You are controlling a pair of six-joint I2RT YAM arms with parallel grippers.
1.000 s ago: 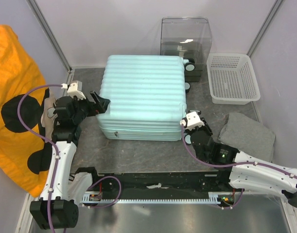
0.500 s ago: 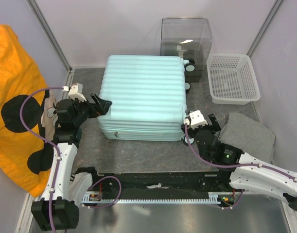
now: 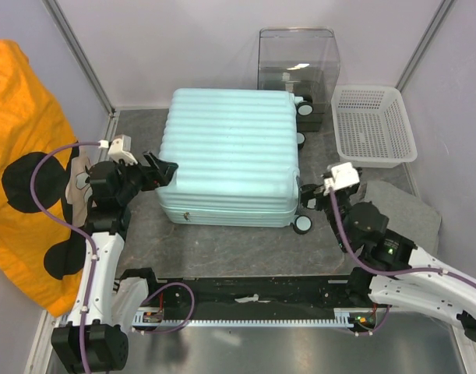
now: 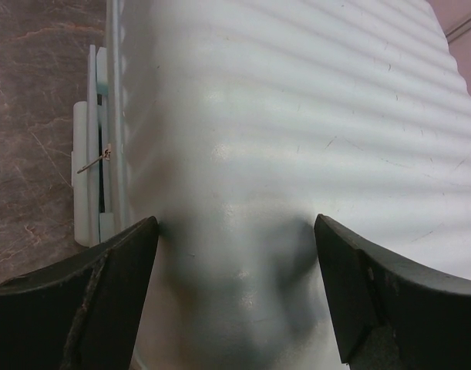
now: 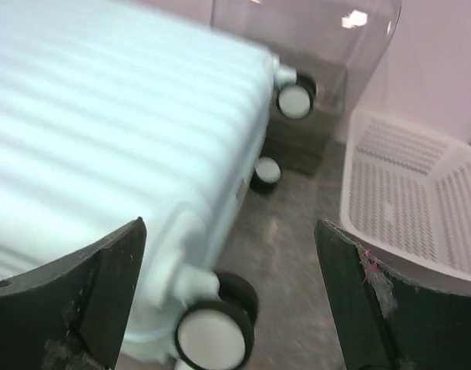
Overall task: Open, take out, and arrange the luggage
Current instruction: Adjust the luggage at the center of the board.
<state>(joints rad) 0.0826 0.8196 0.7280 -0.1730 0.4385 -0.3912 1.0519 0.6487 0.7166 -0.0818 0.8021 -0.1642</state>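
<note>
Luggage, the mint ribbed hard-shell suitcase (image 3: 230,156), lies flat and closed mid-table. Left gripper (image 4: 235,225) straddles its near-left corner, jaws spread, probably to find the seam. The right gripper (image 5: 229,225), also spread and empty, hovers beside the near-right black-and-white spinner wheel (image 3: 302,224).

A clear plastic box (image 3: 297,66) stands at the back of the grey table (image 3: 222,251), close to the wall. A white basket (image 3: 375,90) full of little holes sits just to the right of the box. A grey folded cloth (image 3: 401,210) lies flat on the table in front of the basket. A big orange cloth (image 3: 23,117) with round black spots hangs at the left side
</note>
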